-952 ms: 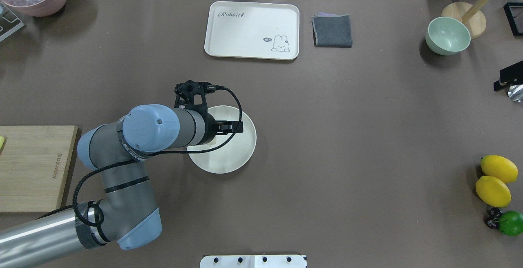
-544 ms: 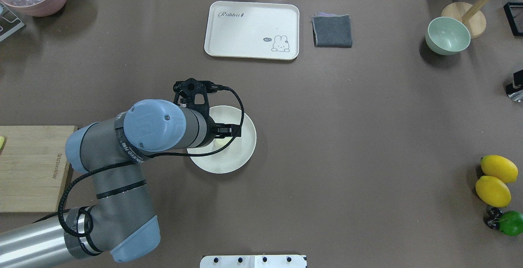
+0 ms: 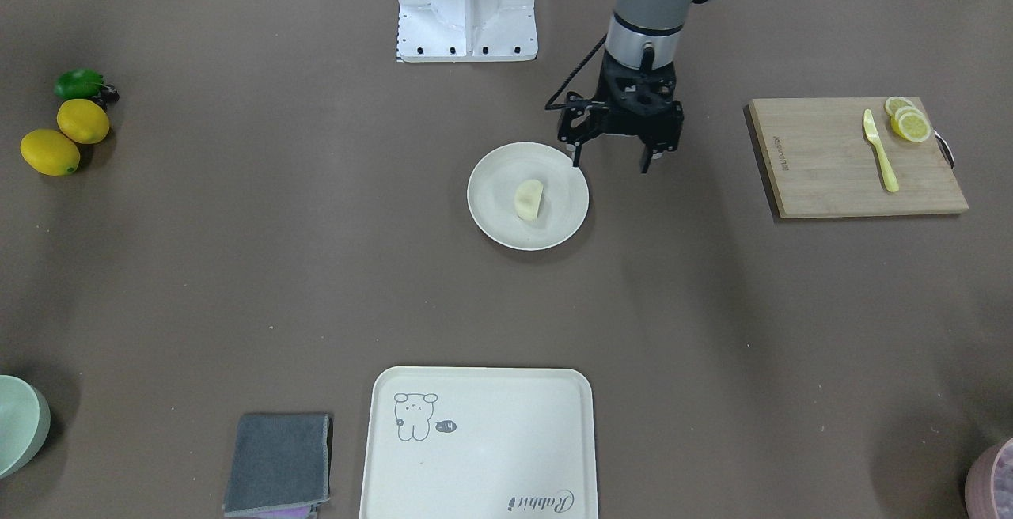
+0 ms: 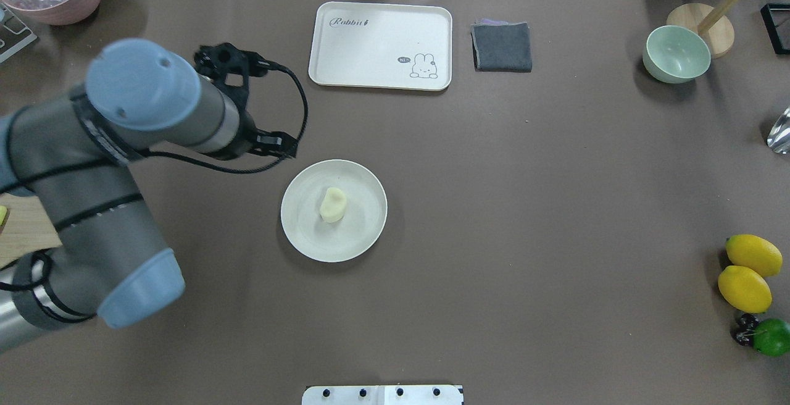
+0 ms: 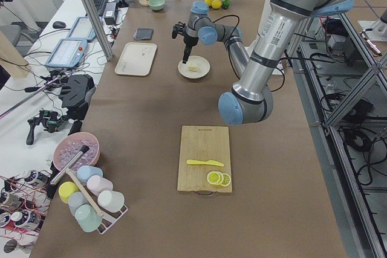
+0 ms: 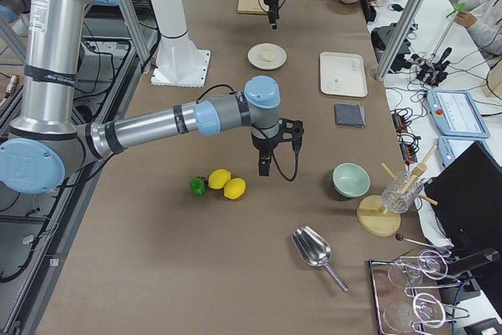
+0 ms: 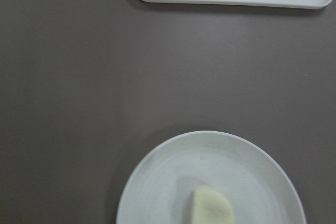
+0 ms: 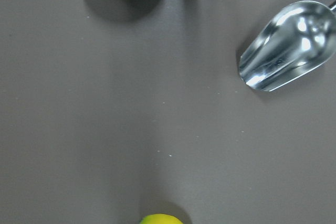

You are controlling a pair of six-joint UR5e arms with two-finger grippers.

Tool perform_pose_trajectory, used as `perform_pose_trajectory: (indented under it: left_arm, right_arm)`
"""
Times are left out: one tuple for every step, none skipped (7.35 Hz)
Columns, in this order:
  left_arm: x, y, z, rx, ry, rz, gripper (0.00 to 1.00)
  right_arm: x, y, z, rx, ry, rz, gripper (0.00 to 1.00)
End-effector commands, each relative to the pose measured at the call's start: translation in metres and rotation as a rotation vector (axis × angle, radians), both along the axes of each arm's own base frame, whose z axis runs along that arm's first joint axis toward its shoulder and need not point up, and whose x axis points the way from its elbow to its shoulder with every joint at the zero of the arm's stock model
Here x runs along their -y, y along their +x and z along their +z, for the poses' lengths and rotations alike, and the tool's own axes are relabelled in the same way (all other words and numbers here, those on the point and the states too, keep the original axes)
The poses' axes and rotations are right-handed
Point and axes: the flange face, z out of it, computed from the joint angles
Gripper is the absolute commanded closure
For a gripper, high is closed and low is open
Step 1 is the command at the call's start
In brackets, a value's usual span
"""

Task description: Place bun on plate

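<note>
The bun point(image 4: 332, 204), a pale cream lump, lies near the middle of the round cream plate point(image 4: 298, 232), free of any grip. The front-facing view shows the same bun point(image 3: 528, 199) and plate point(image 3: 491, 222), with my left gripper point(image 3: 610, 161) open and empty, raised beside the plate's rim on the robot's side. The left wrist view looks down on the bun point(image 7: 211, 209) and plate point(image 7: 157, 182). My right gripper point(image 6: 264, 169) appears only in the right side view, hanging near the lemons; it is open.
A cream tray point(image 4: 382, 47), a grey cloth point(image 4: 502, 47) and a green bowl point(image 4: 676, 53) line the far side. Two lemons point(image 4: 750, 269) and a lime point(image 4: 771, 337) sit right. A cutting board point(image 3: 831, 179) carries a knife and lemon slices. A metal scoop point(image 8: 286, 45) lies nearby.
My left arm has lifted and drawn back to the left, off the plate. The bun, half hidden under the fingers before, now lies uncovered on the plate.
</note>
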Motion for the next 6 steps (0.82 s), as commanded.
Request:
perform_pose_trajectory:
  left_arm:
    - [0.053,-0.140,0.055,0.097,0.000,0.140,0.02]
    - [0.075,-0.219,0.113,0.118,0.025,0.222,0.02]
    - [0.075,-0.277,0.174,0.140,0.022,0.286,0.02]
    - [0.062,-0.323,0.233,0.166,-0.040,0.281,0.02]
    - [0.041,-0.355,0.304,0.169,-0.112,0.244,0.02]
    - [0.024,-0.404,0.345,0.118,-0.114,0.153,0.02]
  right_arm:
    - [-0.024,0.061,0.065,-0.033,0.056,-0.063,0.00]
    - [-0.027,0.072,0.074,-0.038,0.063,-0.073,0.00]
    - [-0.031,0.087,0.073,-0.037,0.048,-0.071,0.00]
    - [-0.034,0.094,0.076,-0.038,0.050,-0.096,0.00]
    - [-0.041,0.103,0.080,-0.037,0.041,-0.079,0.00]
    - [-0.044,0.103,0.084,-0.036,0.036,-0.078,0.00]
